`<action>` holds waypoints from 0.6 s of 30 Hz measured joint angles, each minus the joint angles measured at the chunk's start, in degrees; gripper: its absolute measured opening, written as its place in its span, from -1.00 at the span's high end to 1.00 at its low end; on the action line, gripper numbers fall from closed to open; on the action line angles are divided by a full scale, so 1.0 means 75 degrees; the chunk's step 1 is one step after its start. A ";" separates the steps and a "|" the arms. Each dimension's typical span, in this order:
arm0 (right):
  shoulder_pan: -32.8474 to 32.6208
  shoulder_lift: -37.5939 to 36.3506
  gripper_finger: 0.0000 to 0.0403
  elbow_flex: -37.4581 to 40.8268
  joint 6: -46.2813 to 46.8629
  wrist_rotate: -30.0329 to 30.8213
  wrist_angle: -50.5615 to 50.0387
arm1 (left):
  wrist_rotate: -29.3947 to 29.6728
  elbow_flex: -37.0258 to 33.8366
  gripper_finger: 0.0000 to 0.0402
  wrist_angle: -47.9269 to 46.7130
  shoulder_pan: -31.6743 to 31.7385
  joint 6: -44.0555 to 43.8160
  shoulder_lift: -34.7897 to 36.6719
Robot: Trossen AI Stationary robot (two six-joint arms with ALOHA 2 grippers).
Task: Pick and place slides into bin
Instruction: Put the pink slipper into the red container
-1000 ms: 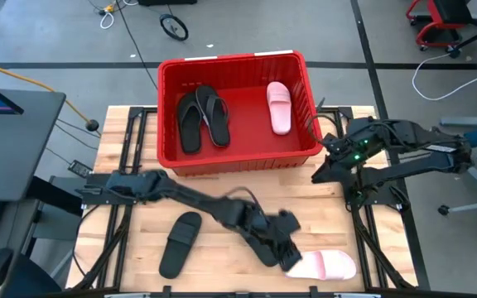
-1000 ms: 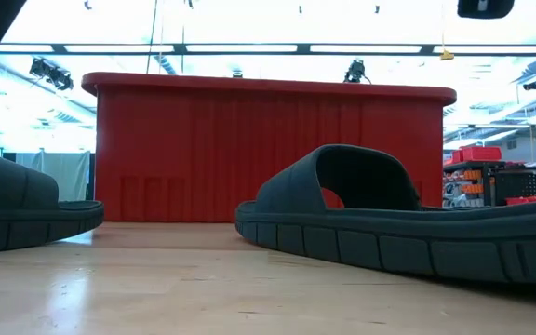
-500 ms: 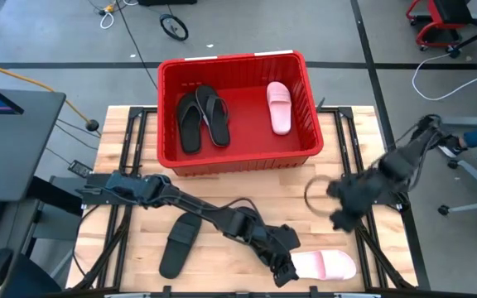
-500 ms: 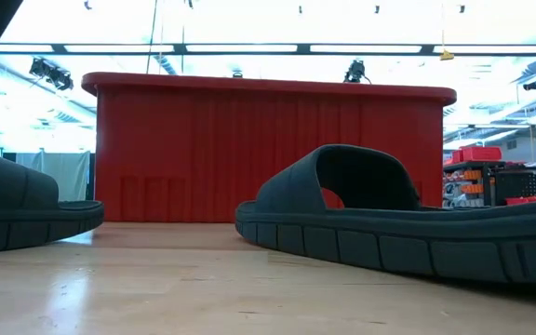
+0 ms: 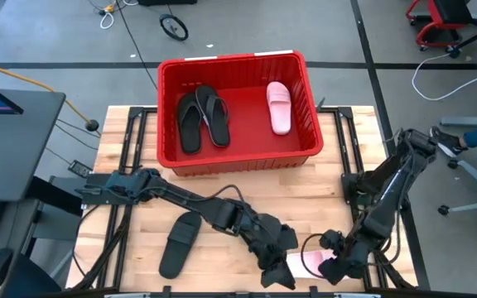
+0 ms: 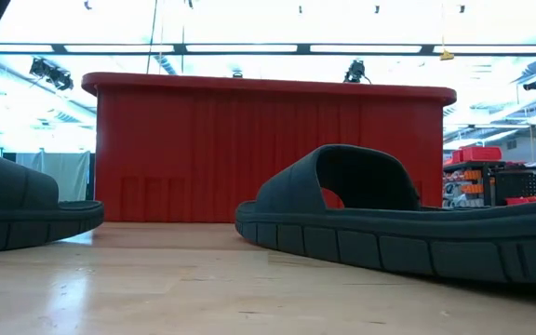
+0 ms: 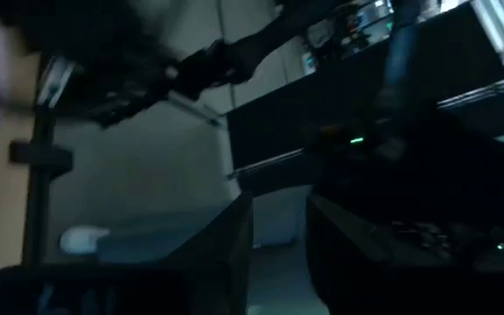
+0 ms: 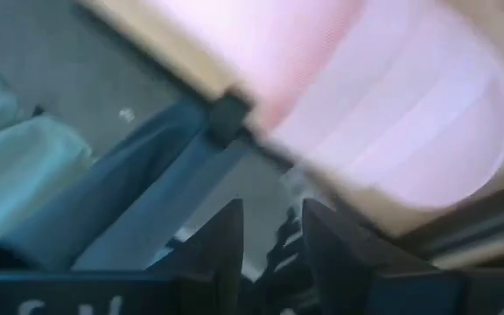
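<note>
From above, the red bin [image 5: 238, 103] holds two black slides [image 5: 203, 117] and a pink slide [image 5: 279, 107]. Well in front of the bin, both claws cover another pink slide [image 5: 309, 262]; the left claw [image 5: 278, 273] and right claw [image 5: 331, 266] are too hidden to tell whether they grip. A black slide [image 5: 179, 243] lies on the worktop [image 5: 222, 192]. In the low view, two black slides [image 6: 398, 223] partly hide the bin [image 6: 268, 149].

Six slides show — four black [image 5: 190, 120], [image 5: 215, 115], [image 5: 180, 243], two pink [image 5: 279, 107], [image 5: 311, 264] — plus one red bin [image 5: 166, 116].

Slides and bin, as I see them
Three slides lie flat in my red bin [image 5: 311, 124]; one pink slide [image 5: 309, 263] sits between both grippers, one black slide [image 5: 179, 243] beside my left arm.
</note>
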State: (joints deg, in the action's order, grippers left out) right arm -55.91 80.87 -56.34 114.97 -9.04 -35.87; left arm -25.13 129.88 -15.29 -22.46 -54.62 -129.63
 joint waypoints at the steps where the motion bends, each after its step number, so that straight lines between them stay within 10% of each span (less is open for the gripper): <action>1: -0.0025 0.0039 0.38 0.0256 0.0161 0.0005 0.0165 | 0.0002 0.0000 0.45 0.0066 -0.0010 0.0028 0.0089; 18: -0.0083 -0.0267 0.38 0.2181 0.2251 -0.0091 0.1931 | 0.0001 0.0003 0.51 0.0181 -0.0113 0.0557 0.0395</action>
State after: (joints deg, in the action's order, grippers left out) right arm -56.53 78.87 -39.98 131.85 -9.72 -21.39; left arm -25.12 129.91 -13.93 -23.31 -50.45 -126.67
